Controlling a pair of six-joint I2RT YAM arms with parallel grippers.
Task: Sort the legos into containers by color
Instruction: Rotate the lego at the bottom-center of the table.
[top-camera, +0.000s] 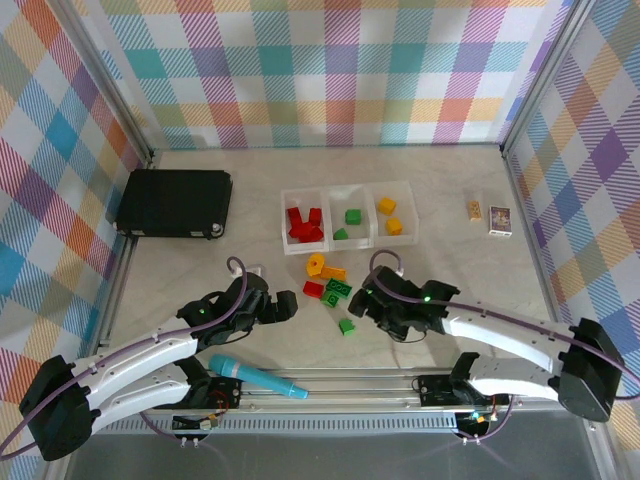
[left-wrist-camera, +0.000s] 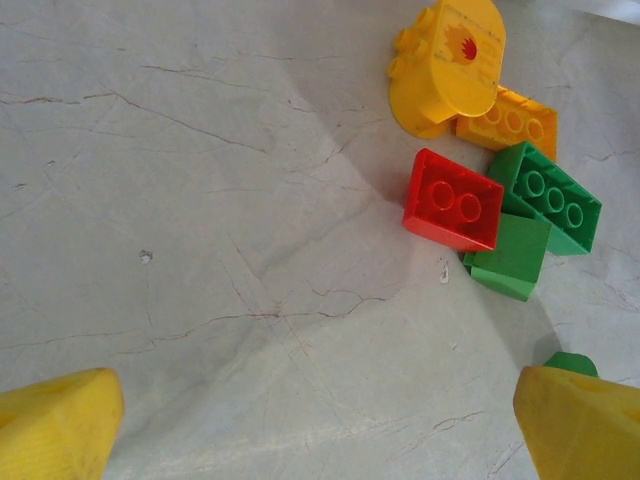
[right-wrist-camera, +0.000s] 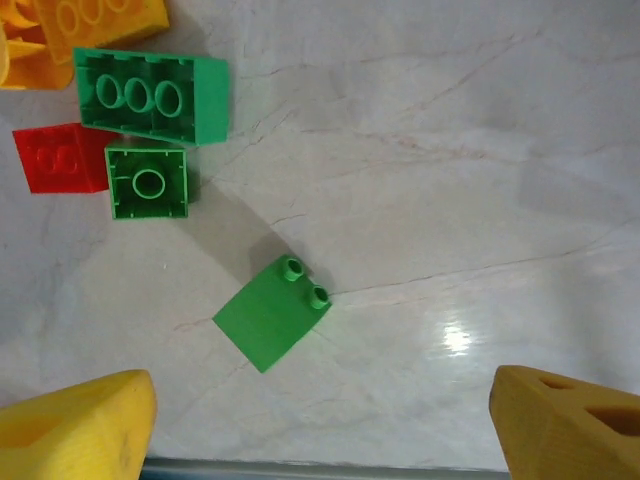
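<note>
Yellow fingertips (left-wrist-camera: 55, 425) of the left gripper (top-camera: 283, 305) stand spread wide with nothing between them. They face the loose cluster (top-camera: 334, 272), whose red brick (left-wrist-camera: 452, 200) lies ahead and off to their right. On the near side of that cluster a lone green sloped brick (right-wrist-camera: 270, 320) lies tipped, studs pointing diagonally away. It sits just ahead of the right gripper (right-wrist-camera: 320, 425), slightly left of its centre line. That gripper is likewise spread and empty, and is judged the nearer hand. The middle container (top-camera: 362, 238), already holding green legos, stands beyond the cluster.
</note>
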